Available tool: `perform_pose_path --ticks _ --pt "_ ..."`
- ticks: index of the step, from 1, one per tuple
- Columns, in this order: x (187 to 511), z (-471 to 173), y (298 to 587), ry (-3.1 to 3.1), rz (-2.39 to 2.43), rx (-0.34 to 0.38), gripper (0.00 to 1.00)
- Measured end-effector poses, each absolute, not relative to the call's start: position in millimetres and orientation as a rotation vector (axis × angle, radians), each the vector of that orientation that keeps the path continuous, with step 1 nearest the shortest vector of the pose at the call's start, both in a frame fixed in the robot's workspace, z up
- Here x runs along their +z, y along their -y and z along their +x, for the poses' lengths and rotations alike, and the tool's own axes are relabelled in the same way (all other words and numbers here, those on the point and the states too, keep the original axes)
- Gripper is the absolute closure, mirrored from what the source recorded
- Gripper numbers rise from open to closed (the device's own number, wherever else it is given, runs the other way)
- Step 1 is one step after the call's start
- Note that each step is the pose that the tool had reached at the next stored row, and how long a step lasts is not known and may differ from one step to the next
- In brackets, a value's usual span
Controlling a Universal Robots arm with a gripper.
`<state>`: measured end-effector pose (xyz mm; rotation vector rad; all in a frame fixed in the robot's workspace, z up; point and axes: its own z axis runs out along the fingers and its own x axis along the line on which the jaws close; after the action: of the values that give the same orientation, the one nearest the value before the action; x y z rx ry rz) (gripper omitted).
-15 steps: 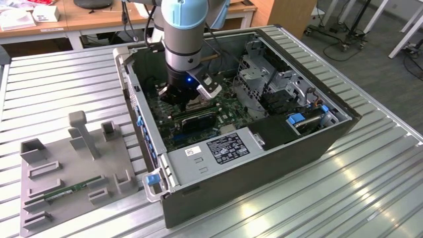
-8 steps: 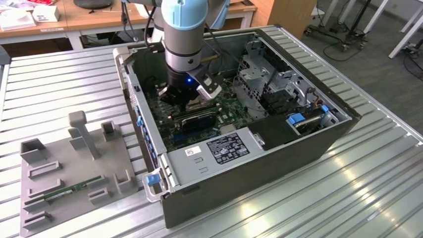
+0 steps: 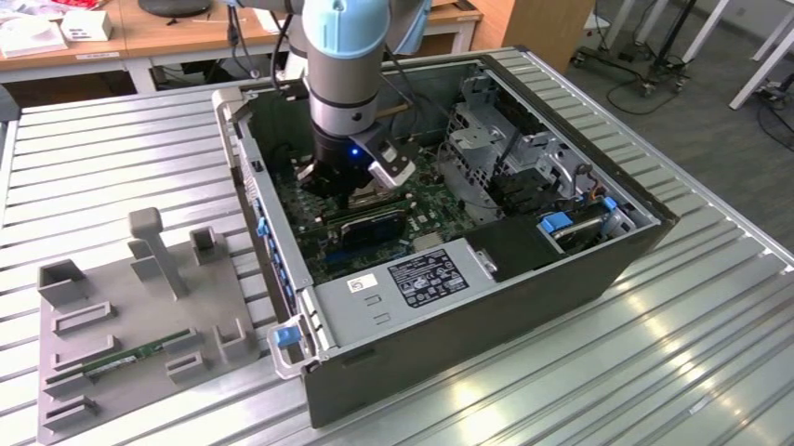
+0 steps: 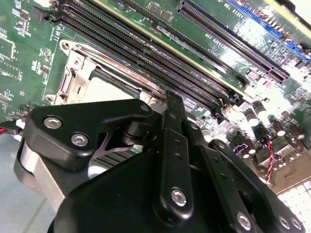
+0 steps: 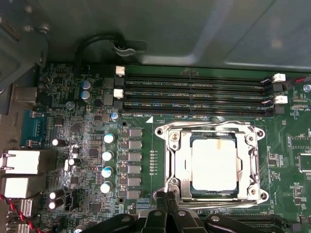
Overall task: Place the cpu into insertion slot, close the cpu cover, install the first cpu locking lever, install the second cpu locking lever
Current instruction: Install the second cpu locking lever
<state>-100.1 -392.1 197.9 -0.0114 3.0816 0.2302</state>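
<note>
Inside the open computer case [image 3: 596, 269], the cpu [image 5: 215, 165] is seen seated under the closed cpu cover [image 5: 177, 165], at 2 o'clock from the gripper [image 5: 167, 201], whose fingers look pressed together, holding nothing.

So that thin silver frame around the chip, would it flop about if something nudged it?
Probably not: the cpu cover looks like stiff sheet metal. It lies flat around the cpu, so a push likely wouldn't slide it. Its thin edges might bend under a hard knock.
</note>
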Motion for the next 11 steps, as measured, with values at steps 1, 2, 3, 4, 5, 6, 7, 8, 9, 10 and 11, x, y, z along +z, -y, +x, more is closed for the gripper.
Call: perform_pose_path --ticks 1,2,3,4,5,6,7,8,9,10,11 --pt "197.5 -100.3 392.1 -3.081 -0.011 0.230 0.89" --pt "197.2 -100.4 392.0 -3.081 -0.011 0.230 0.89" --pt "196.9 -100.5 392.1 -3.081 -0.011 0.230 0.89" --pt "196.5 -100.7 392.1 -3.081 -0.011 0.230 0.89" --pt "196.2 -100.8 392.1 -3.081 -0.012 0.230 0.89" --pt "195.9 -100.8 392.1 -3.081 -0.012 0.230 0.89" --pt "195.6 -100.9 392.1 -3.081 -0.012 0.231 0.89" --pt "195.3 -101.0 392.1 -3.081 -0.011 0.230 0.89" --pt "195.1 -101.1 392.1 -3.082 -0.011 0.230 0.89" --pt "194.9 -101.3 392.1 -3.082 -0.011 0.230 0.89" --pt "194.6 -101.4 392.1 -3.082 -0.011 0.230 0.89"
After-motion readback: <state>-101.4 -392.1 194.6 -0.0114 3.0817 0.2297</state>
